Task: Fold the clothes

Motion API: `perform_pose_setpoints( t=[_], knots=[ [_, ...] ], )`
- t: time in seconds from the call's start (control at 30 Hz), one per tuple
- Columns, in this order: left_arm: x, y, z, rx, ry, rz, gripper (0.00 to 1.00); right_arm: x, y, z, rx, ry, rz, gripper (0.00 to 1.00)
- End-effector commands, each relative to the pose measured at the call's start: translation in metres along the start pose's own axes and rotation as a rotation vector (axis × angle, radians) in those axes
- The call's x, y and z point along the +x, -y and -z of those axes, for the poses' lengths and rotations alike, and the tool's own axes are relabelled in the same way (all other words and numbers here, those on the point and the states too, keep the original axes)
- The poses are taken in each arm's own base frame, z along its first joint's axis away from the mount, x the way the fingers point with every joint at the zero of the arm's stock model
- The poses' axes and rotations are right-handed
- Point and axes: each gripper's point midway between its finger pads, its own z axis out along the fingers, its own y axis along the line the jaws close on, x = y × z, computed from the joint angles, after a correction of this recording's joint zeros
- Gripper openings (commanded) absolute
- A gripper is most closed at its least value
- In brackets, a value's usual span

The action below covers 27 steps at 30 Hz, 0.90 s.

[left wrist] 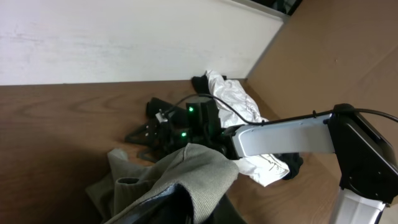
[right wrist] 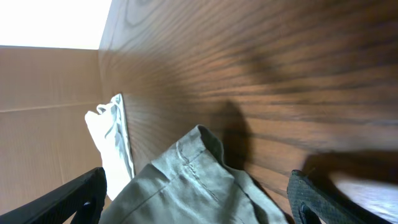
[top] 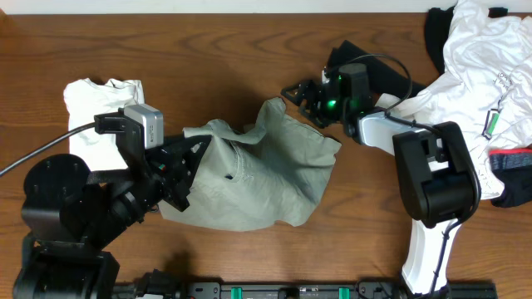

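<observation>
Khaki-grey trousers [top: 266, 174] hang from my raised left gripper over the middle of the table. My left gripper [top: 195, 158] is shut on their left edge. In the left wrist view the cloth [left wrist: 199, 168] drapes over the jaws and hides them. My right gripper [top: 301, 93] hovers at the trousers' upper right corner, open. In the right wrist view its fingers [right wrist: 81, 196] stand wide apart, and a raised fold of the trousers [right wrist: 186, 186] lies below the gap, untouched by either finger.
A folded white shirt [top: 96, 108] lies at the left, behind my left arm. A heap of white and black garments [top: 482, 66] fills the far right corner, with a dark piece bearing a red band [top: 511, 170] below it. The right arm's base [top: 436, 178] stands beside that heap.
</observation>
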Motion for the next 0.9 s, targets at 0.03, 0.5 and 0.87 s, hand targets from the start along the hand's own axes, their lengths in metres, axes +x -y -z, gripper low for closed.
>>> perform_pose_setpoints(
  t=[0.03, 0.5, 0.87],
  knots=[
    [-0.008, 0.01, 0.006, 0.027, 0.025, -0.01, 0.06, 0.012, -0.002, -0.012, 0.03, 0.005, -0.026, 0.91],
    [-0.03, 0.048, 0.029, 0.13, 0.083, -0.075, 0.06, 0.018, -0.005, -0.019, 0.049, 0.025, -0.024, 0.87],
    [-0.027, 0.045, 0.028, 0.12, 0.064, -0.06, 0.06, 0.021, -0.031, -0.019, -0.067, -0.012, 0.009, 0.73]
  ],
)
